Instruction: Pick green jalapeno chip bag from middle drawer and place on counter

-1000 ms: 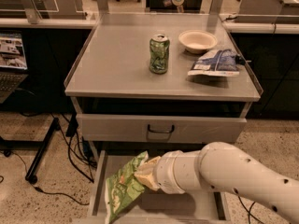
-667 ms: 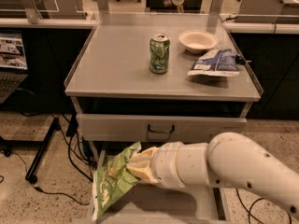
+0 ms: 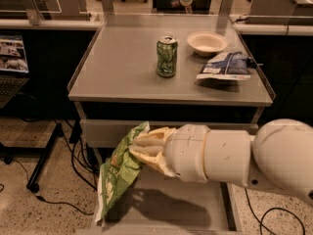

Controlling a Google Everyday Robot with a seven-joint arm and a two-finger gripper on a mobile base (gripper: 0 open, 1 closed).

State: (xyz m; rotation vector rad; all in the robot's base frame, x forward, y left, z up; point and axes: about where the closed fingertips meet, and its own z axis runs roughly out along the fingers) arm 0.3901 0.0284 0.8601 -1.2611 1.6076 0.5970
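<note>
My gripper is shut on the green jalapeno chip bag, holding it by its upper edge. The light-green bag hangs down from the fingers, lifted above the left side of the open middle drawer, in front of the closed drawer front. My white arm reaches in from the right and hides the right part of the drawer. The grey counter lies above and behind the gripper.
On the counter stand a green drink can, a white bowl and a blue-and-white bag. A laptop sits at the left. Cables and a black stand leg lie on the speckled floor left of the drawers.
The gripper has lifted the green bag up out of the drawer and moved it a little left; the bag now hangs higher, in front of the upper drawer front.
</note>
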